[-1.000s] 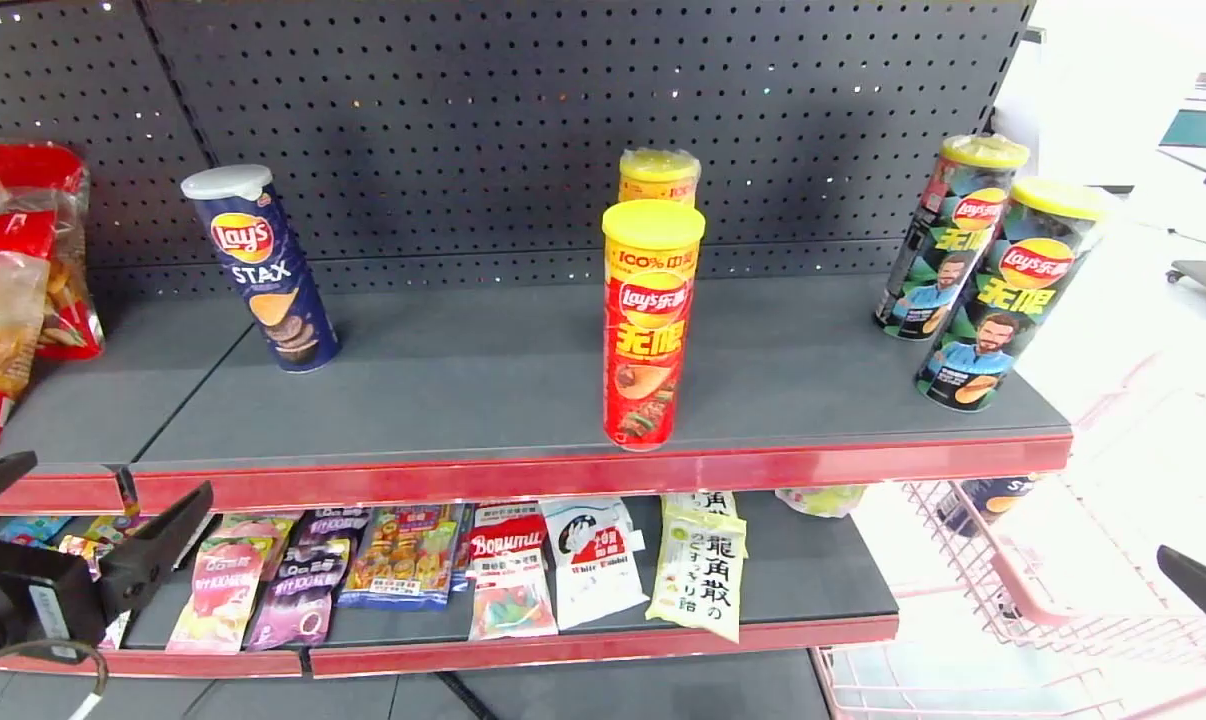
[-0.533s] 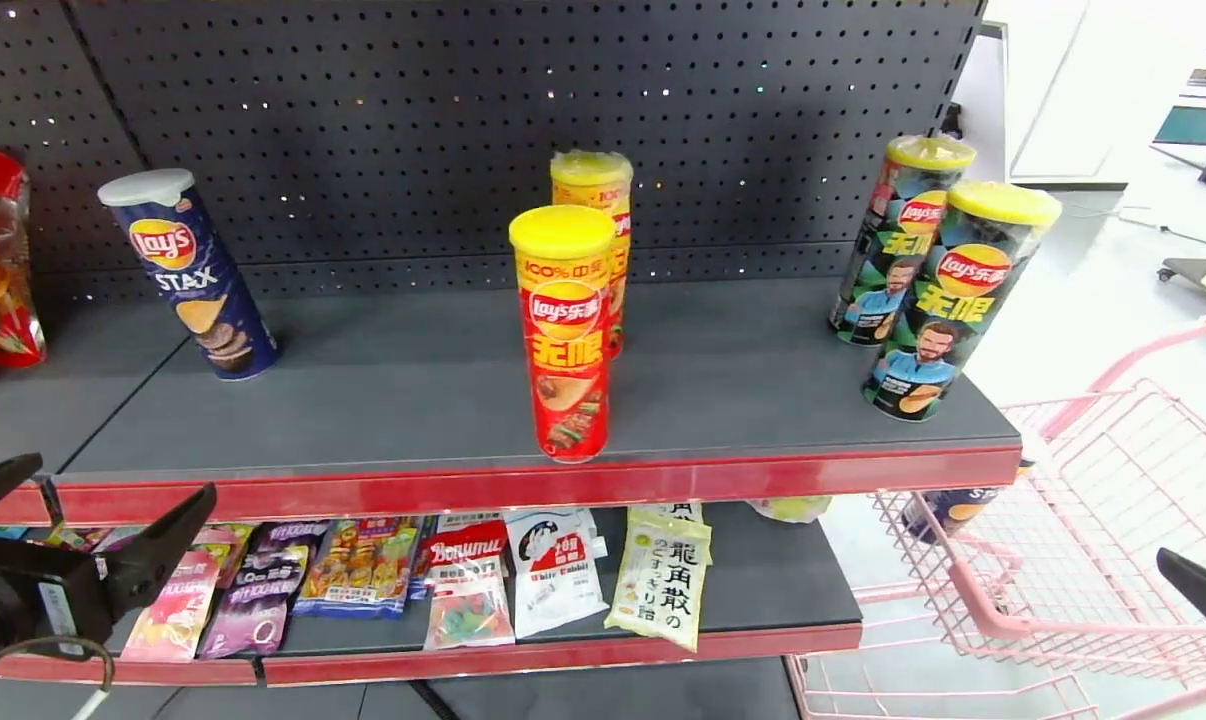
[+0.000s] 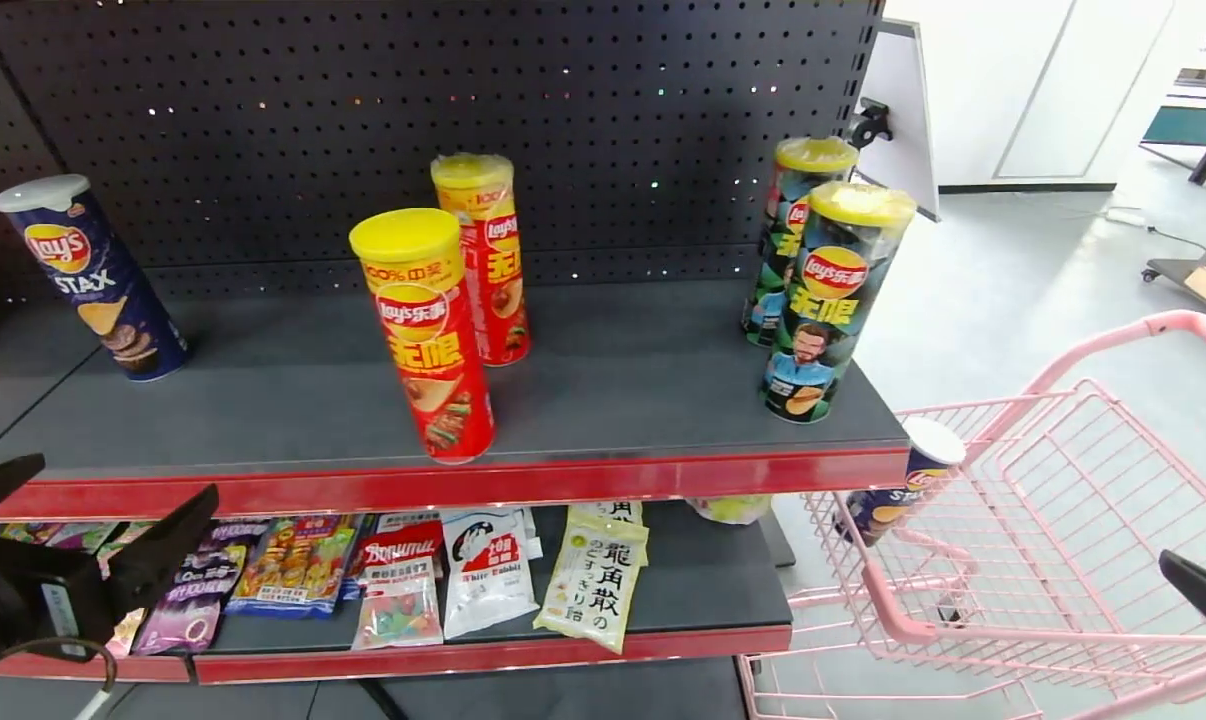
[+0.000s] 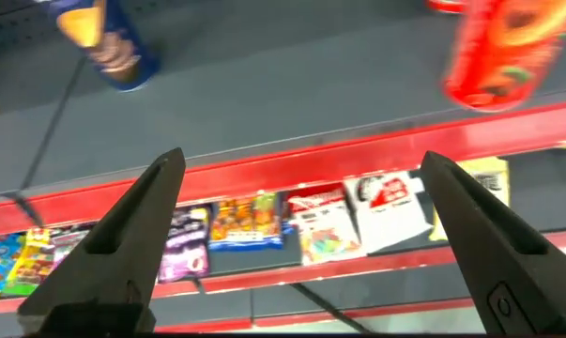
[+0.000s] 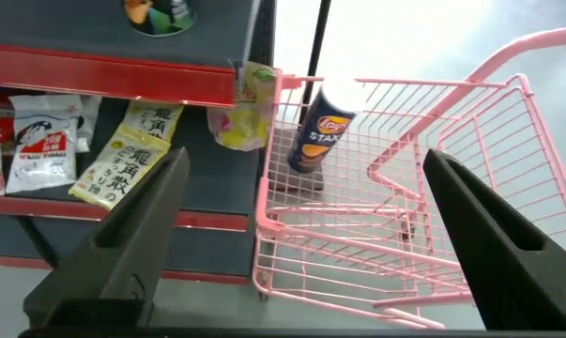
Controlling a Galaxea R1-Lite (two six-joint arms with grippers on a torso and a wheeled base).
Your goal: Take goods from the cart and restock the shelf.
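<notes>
A pink wire cart (image 3: pixel 1053 560) stands to the right of the shelf (image 3: pixel 603 475), with a dark blue chip can (image 3: pixel 901 482) leaning in its far left corner; the right wrist view shows the same can (image 5: pixel 322 127) inside the cart (image 5: pixel 470 216). My right gripper (image 5: pixel 306 158) hangs open above the cart with nothing in it; one of its fingers (image 3: pixel 1203 592) shows at the lower right of the head view. My left gripper (image 3: pixel 88 505) is open and empty in front of the shelf's left end, and its wrist view (image 4: pixel 303 158) looks at the red shelf edge.
On the upper shelf stand a blue can (image 3: pixel 88 275) at the left, two red cans (image 3: pixel 423 335) in the middle and two dark green cans (image 3: pixel 833 300) at the right end. Snack bags (image 3: pixel 403 580) lie on the lower shelf. Bare shelf lies between the can groups.
The head camera has swung to the right: shelf and cans slid left in the picture and more of the cart came into view. Both grippers have moved to the right and stay open.
</notes>
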